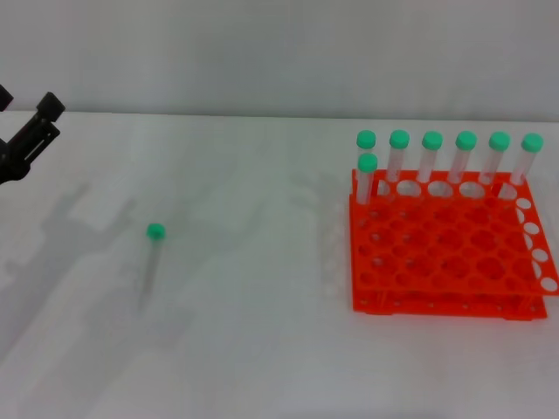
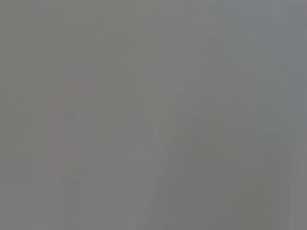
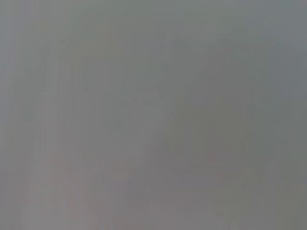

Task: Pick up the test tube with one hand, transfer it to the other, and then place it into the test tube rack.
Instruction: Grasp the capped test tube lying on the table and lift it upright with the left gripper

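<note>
Nearest, on the bare white counter (image 1: 262,349), the slim clear plastic test tube with a round green cap (image 1: 153,257) lies flat on its side, left of centre, its cap toward the far wall and its tapered tip toward the robot, touched by nothing. Right of it and well apart stands the bright orange plastic test tube rack (image 1: 450,253), a two-tiered grid of round holes. Seven other clear tubes with green caps (image 1: 432,155) stand upright in it: six in a line along its far row, and one more in the next row, at the left corner. Farther back, at the left edge of the head view, the black left gripper (image 1: 31,140) hangs above the counter, well apart from the lying tube; its fingers point up and to the right, grasping nothing, and whether they are spread or closed I cannot tell. Both wrist views show only blank grey.
</note>
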`<action>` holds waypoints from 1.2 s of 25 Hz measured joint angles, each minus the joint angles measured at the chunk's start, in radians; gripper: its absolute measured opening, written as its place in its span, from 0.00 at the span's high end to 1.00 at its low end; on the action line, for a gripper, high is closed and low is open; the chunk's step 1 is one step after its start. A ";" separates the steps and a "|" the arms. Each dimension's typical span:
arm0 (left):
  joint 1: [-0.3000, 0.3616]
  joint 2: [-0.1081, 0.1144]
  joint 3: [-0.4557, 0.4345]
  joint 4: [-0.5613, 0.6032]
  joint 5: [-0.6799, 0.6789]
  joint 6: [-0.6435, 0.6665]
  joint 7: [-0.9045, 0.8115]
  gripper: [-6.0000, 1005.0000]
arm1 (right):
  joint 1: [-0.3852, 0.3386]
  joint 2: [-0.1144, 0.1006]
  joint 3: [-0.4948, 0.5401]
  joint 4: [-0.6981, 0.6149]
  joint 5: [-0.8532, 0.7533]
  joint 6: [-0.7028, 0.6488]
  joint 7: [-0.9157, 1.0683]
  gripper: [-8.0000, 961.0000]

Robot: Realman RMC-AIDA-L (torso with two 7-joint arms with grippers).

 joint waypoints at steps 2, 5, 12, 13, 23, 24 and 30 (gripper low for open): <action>0.000 0.000 0.000 -0.010 0.007 0.020 -0.014 0.11 | -0.006 0.000 0.000 0.010 0.005 -0.011 -0.015 0.10; 0.000 0.000 0.000 -0.027 0.011 0.037 -0.022 0.11 | -0.011 0.000 0.001 0.017 0.012 -0.011 -0.030 0.10; 0.005 -0.003 -0.001 -0.035 0.011 0.030 -0.024 0.11 | 0.001 0.001 -0.004 0.039 0.032 0.000 -0.052 0.10; 0.006 -0.004 -0.001 -0.034 0.010 0.027 -0.022 0.11 | 0.004 0.001 -0.006 0.039 0.032 0.001 -0.055 0.10; 0.021 -0.008 -0.001 0.002 -0.010 0.019 0.007 0.11 | 0.014 0.002 -0.012 0.040 0.030 0.001 -0.057 0.10; 0.020 -0.008 -0.001 0.002 -0.010 0.016 0.007 0.11 | 0.015 0.002 -0.012 0.040 0.030 0.003 -0.057 0.10; -0.003 -0.001 -0.001 -0.054 0.026 0.010 -0.146 0.12 | 0.021 0.002 -0.012 0.039 0.030 0.008 -0.057 0.10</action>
